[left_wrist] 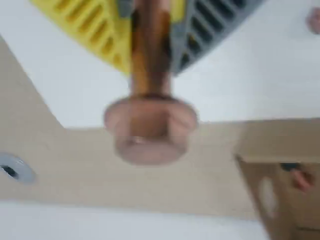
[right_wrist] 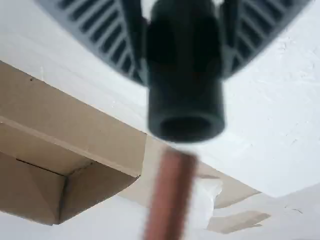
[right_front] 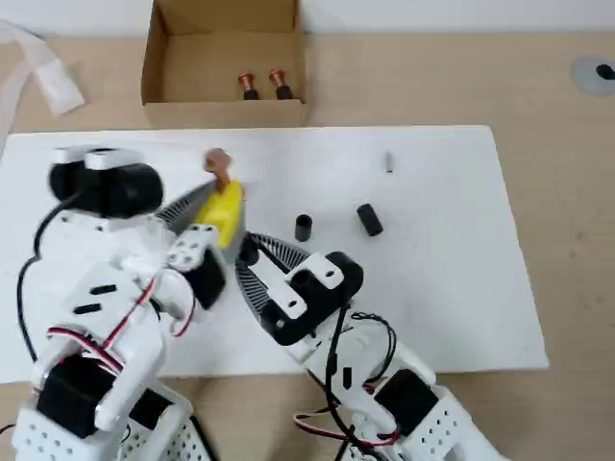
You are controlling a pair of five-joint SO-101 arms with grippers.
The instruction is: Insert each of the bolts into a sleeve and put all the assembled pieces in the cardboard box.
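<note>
My left gripper, with one yellow and one grey finger, is shut on a copper bolt above the white mat. In the left wrist view the bolt points its hexagonal head away from the gripper. Just to its right, my right gripper is shut on a black sleeve. In the right wrist view the sleeve shows its open bore, with the copper bolt's shaft just beyond it. Two more black sleeves lie on the mat. The cardboard box holds two assembled pieces.
The white mat covers most of the wooden table. A small grey piece lies near the mat's far edge. White packing material sits at the far left, and a grey round fitting at the far right.
</note>
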